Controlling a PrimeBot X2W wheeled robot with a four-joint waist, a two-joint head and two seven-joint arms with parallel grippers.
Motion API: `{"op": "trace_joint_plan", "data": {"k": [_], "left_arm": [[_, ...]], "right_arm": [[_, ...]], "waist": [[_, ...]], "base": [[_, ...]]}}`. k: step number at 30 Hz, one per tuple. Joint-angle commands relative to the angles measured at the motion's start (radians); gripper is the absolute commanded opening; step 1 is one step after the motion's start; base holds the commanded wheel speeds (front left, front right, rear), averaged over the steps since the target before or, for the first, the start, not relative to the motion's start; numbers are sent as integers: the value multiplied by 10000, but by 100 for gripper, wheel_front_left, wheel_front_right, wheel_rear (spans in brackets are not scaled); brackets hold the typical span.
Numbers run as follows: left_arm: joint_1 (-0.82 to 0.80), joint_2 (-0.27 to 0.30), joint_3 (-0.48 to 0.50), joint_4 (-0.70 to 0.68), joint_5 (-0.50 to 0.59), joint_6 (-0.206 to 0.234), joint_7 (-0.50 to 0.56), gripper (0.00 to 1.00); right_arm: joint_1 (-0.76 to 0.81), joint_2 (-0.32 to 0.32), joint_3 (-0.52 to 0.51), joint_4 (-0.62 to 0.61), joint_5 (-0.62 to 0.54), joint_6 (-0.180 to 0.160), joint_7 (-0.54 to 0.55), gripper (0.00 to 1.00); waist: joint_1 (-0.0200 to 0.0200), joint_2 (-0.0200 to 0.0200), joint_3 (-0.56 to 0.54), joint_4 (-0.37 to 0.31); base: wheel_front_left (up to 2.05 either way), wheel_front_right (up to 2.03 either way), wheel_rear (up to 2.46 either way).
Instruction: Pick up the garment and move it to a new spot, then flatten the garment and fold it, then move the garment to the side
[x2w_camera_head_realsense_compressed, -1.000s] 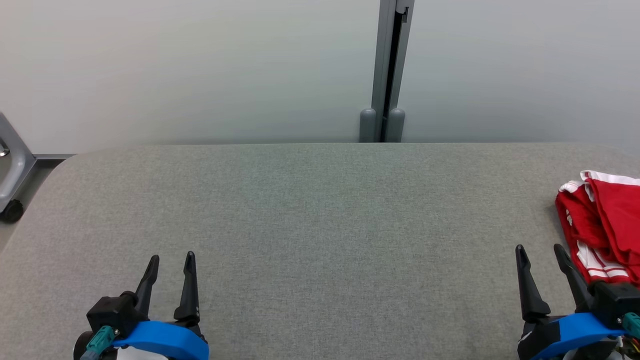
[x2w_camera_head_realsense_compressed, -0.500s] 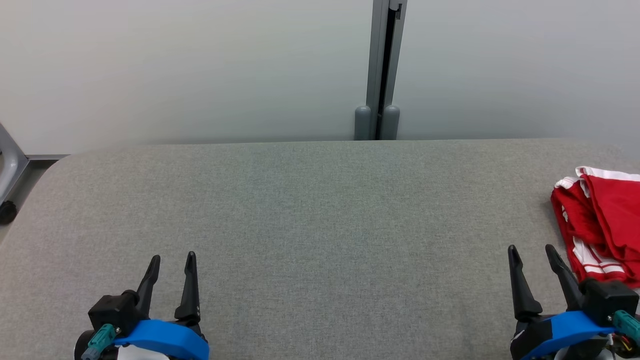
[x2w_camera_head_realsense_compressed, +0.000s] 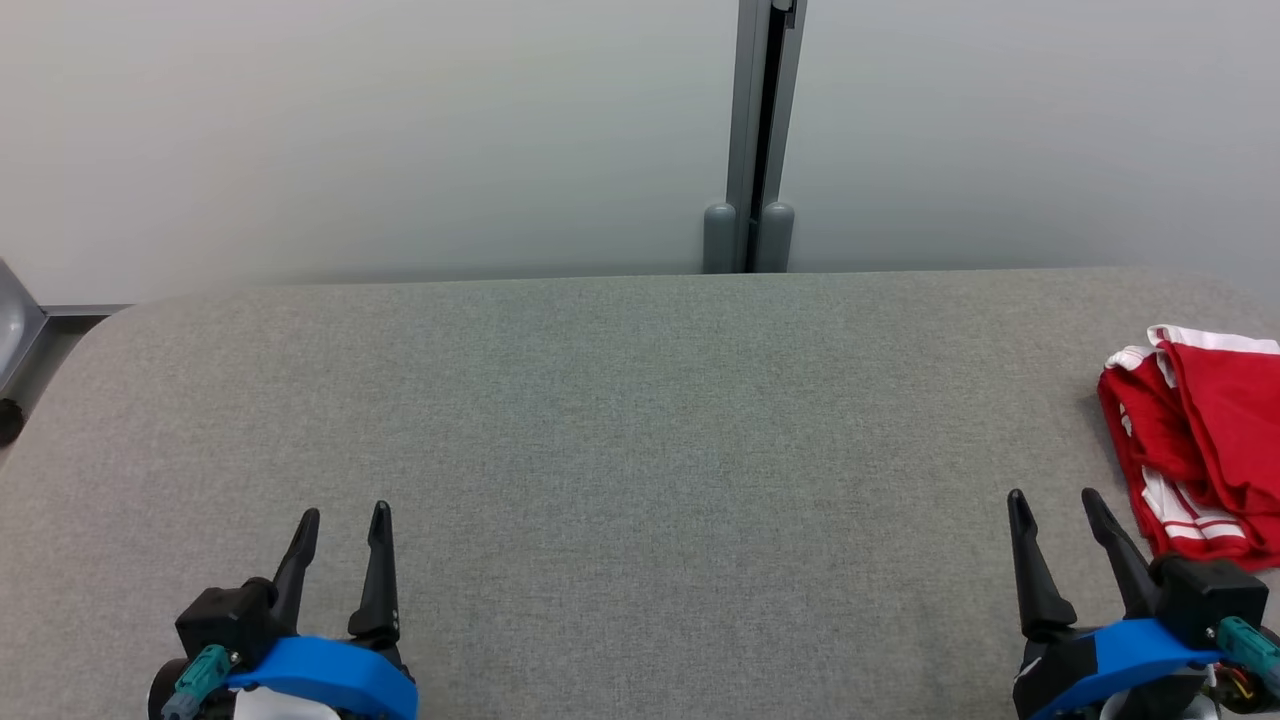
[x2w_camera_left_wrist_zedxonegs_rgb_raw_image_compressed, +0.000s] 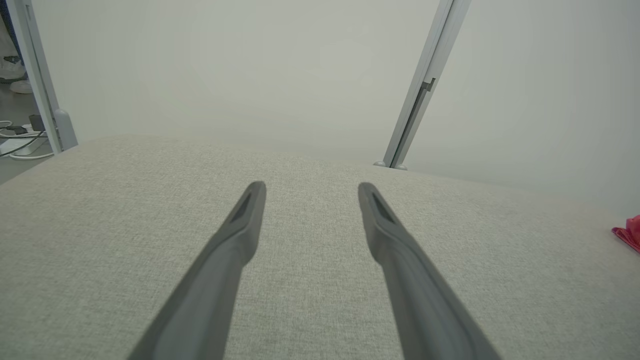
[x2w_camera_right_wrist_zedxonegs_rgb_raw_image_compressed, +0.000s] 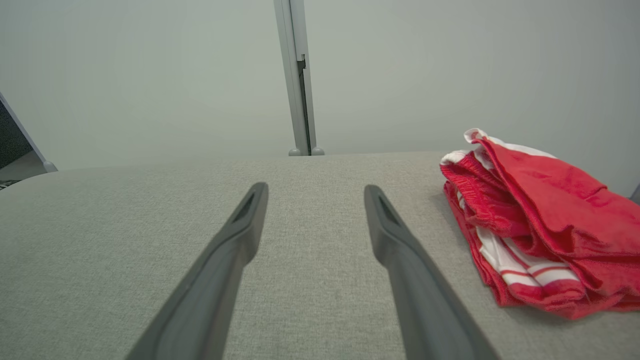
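The red-and-white garment (x2w_camera_head_realsense_compressed: 1205, 430) is seen folded at the right edge of the grey table (x2w_camera_head_realsense_compressed: 640, 420), just beside the right gripper (x2w_camera_head_realsense_compressed: 1053, 494). The fingers of the right gripper and the left gripper (x2w_camera_head_realsense_compressed: 345, 512) are held apart, and nothing is gripped.

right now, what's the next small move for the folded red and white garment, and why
Probably keep the right gripper clear of the red-and-white cloth garment: it lies folded beside that open, empty gripper on the grey fabric table, far from the left gripper.
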Motion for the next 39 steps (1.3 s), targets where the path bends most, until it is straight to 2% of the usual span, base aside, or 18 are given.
{"op": "trace_joint_plan", "data": {"k": [1,2,10,27,39], "left_arm": [[-122,-9,42,10,-24,-61,-44,100],[2,-8,29,13,-1,2,2,0],[719,-255,34,626,-42,4,75,0],[521,-391,567,16,-2784,-13,898,0],[409,-470,850,-326,-4299,-23,1346,0]], "right_arm": [[-64,27,19,26,57,1,-67,100],[3,2,9,35,8,0,-12,0],[397,81,0,792,54,0,69,0],[110,82,-56,690,3299,0,599,0],[-48,83,-76,633,5093,0,882,0]], "waist": [[-1,0,8,-18],[0,0,10,-20],[1,0,16,-25],[1,0,40,-42],[0,0,56,-53]], "base": [[0,0,0],[0,0,0],[0,0,0],[0,0,0],[0,0,0]]}}
